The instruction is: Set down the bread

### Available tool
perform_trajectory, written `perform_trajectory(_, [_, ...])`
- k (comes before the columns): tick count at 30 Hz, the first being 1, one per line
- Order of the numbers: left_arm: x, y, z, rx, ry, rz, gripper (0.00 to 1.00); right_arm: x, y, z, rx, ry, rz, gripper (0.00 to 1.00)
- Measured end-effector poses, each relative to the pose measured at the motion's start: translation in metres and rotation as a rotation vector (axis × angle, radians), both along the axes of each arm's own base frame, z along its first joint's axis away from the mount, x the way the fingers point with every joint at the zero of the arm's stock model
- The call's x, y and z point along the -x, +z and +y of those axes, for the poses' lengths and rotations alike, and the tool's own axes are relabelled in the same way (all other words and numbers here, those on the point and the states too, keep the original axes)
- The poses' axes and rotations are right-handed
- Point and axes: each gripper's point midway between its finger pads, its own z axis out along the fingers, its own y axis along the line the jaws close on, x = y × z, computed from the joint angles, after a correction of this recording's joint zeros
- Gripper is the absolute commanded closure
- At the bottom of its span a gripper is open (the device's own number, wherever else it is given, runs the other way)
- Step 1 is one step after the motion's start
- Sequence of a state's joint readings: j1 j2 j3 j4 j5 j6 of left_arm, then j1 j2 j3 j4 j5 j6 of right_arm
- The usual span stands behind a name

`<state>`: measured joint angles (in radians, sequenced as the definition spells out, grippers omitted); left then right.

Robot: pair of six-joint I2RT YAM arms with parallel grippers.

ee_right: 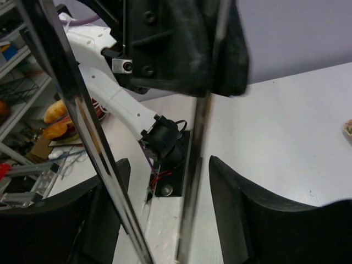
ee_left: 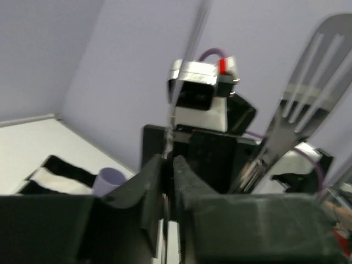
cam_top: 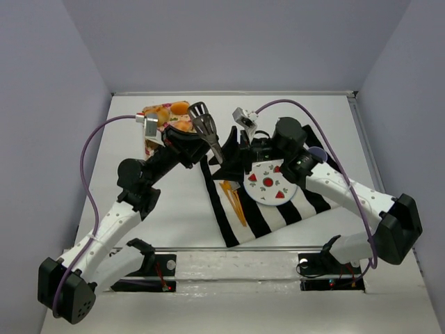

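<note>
Black fingers [ee_left: 151,181] of the left hand [ee_left: 168,165] were pressed tight together on one thin steel arm of the tongs [ee_left: 308,99], whose slotted, spatula-shaped blade rose to the right of them. From the right wrist, the right hand [ee_right: 165,187] stood part open, one curved finger on either side of the two shiny arms of the tongs [ee_right: 77,99]. A gap showed beside the right finger [ee_right: 242,214], and no firm grip could be made out.

From above, both hands met over the middle of the tabletop [cam_top: 167,209]: the left hand [cam_top: 195,145] and the right hand [cam_top: 238,149] were close together at the tongs [cam_top: 201,118]. The bread [cam_top: 179,108], a smooth orange glazed piece, lay on a brightly printed board [cam_top: 156,122] near the far edge, left of centre. It was beyond the left hand and touched by neither hand; its hole could not be made out.

A black-and-white striped cloth [cam_top: 236,226] ran from the centre towards the near edge, carrying a white plate [cam_top: 270,182] with red markings. A pale purple cup [ee_left: 111,179] stood by the cloth's far right corner. Plain grey walls closed the left, right and far edges. Bare white surface showed along the left edge and in the far right corner.
</note>
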<state>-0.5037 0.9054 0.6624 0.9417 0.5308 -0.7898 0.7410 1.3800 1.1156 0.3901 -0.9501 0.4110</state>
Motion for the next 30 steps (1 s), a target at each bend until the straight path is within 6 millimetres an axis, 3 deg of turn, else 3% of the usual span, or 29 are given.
perform_trajectory(2, [-0.005,-0.006,0.0,-0.017,0.022,0.024,0.16,-0.004,0.006,-0.001,-0.011,-0.038,0.01,0.44])
perform_trajectory(5, [-0.01,-0.017,0.001,-0.045,0.045,0.08,0.01,-0.012,0.016,-0.003,-0.032,-0.114,0.017,0.5])
perform_trajectory(7, [-0.011,-0.022,0.005,-0.057,0.075,0.113,0.01,-0.017,0.026,-0.008,-0.047,-0.179,0.022,0.56])
perform_trajectory(11, [-0.014,-0.024,0.02,-0.057,0.168,0.159,0.01,-0.028,0.04,-0.021,-0.063,-0.311,0.034,0.56])
perform_trajectory(16, [-0.031,-0.038,0.05,-0.07,0.364,0.296,0.01,-0.048,0.035,-0.037,-0.022,-0.447,0.072,0.54])
perform_trajectory(22, [-0.065,-0.068,0.11,-0.168,0.766,0.627,0.01,-0.094,-0.004,-0.042,0.201,-0.641,0.148,0.52])
perform_trajectory(25, [-0.069,-0.1,0.139,-0.265,0.94,0.75,0.01,-0.117,-0.029,-0.036,0.323,-0.68,0.161,0.48])
perform_trajectory(28, [-0.063,-0.128,0.155,-0.365,1.021,0.817,0.01,-0.136,-0.061,-0.027,0.466,-0.681,0.178,0.47])
perform_trajectory(30, [-0.059,-0.135,0.161,-0.39,1.046,0.831,0.01,-0.148,-0.085,-0.019,0.552,-0.674,0.199,0.43])
